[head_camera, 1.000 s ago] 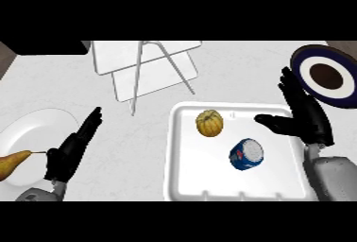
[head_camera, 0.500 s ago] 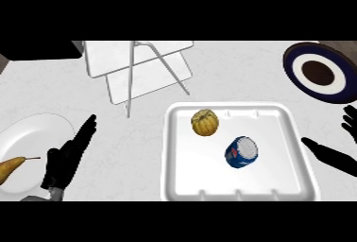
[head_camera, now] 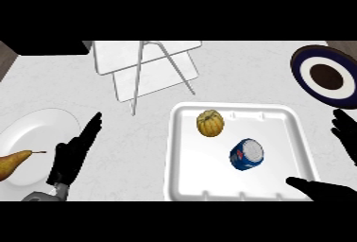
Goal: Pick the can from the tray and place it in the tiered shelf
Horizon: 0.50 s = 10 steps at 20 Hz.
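Note:
A blue can [head_camera: 247, 154] stands upright in the white tray [head_camera: 191, 182], right of centre. A small yellow gourd [head_camera: 210, 123] sits in the tray behind it. The white tiered shelf [head_camera: 143, 66] with thin wire legs stands at the back, left of the tray. My right hand [head_camera: 335, 189] is open at the tray's right edge, thumb over the near right corner and fingers [head_camera: 345, 134] rising by the right rim, apart from the can. My left hand [head_camera: 73, 156] rests open, fingers up, left of the tray.
A white plate [head_camera: 35, 137] with a pear [head_camera: 14, 161] on it sits at the left edge. A dark blue plate [head_camera: 324, 78] with a brown centre lies at the back right.
My right hand has dropped back from above the tray toward the lower right edge. The view has shifted slightly. The can, the gourd and my left hand stay put.

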Motion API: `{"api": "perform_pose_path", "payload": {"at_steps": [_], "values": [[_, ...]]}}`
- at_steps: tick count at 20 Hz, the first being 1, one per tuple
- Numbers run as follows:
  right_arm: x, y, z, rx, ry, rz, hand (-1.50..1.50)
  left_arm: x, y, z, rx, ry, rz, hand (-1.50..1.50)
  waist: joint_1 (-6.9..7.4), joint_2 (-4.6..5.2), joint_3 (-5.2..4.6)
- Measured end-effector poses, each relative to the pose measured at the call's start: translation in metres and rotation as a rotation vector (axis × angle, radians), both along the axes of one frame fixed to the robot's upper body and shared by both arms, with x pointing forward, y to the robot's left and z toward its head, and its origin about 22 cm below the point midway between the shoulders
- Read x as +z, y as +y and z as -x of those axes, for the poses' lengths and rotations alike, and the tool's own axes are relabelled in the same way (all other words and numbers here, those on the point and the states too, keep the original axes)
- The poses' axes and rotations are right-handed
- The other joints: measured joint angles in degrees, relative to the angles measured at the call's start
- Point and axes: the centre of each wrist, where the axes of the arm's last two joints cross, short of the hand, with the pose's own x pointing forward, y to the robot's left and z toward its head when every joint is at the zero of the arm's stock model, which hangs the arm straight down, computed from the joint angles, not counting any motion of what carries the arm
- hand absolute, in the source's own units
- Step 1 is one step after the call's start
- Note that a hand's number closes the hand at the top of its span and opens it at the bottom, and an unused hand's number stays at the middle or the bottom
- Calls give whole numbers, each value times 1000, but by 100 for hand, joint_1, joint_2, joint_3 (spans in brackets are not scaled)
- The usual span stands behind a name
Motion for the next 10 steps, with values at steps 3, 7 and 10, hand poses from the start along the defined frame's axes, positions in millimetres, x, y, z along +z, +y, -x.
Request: {"api": "perform_pose_path", "payload": {"at_steps": [3,7,10], "values": [[14,12,2,60,134,100,-150,0,-5,-2,-10,-4,2,0,60,16,-11],[33,11,-2,53,291,388,-150,2,-9,-5,-28,-10,-1,0,168,42,-31],[42,18,-8,16,378,567,-150,4,-12,-8,-43,-8,-4,0,244,59,-35]]}}
